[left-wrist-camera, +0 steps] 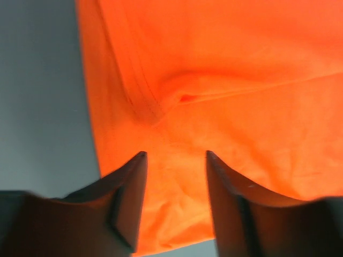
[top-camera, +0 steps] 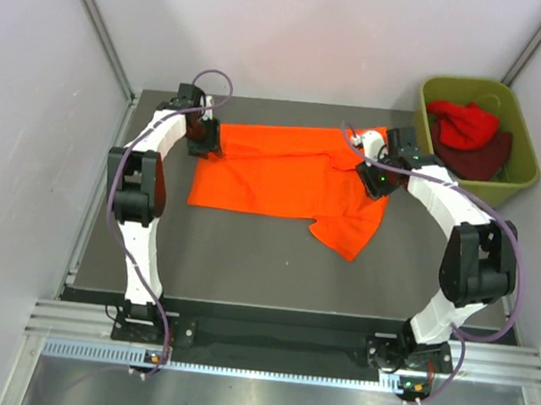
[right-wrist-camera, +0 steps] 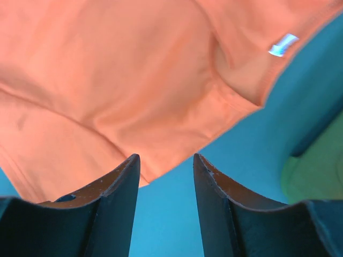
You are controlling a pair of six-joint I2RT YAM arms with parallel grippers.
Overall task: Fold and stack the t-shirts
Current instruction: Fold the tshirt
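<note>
Orange t-shirt looks limp and light; pinch its edges at 9 and 3 o'clock. Left end effector and right end effector stand part-open, empty.

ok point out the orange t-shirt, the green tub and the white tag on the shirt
orange t-shirt (top-camera: 274, 169), top external view, middle of its body
green tub (top-camera: 462, 83), top external view, its far rim
white tag (right-wrist-camera: 282, 44), right wrist view, centre of the tag

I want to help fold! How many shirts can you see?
3: orange shirt spread on the table, red shirt and maroon shirt in the tub. More may hide underneath.
</note>
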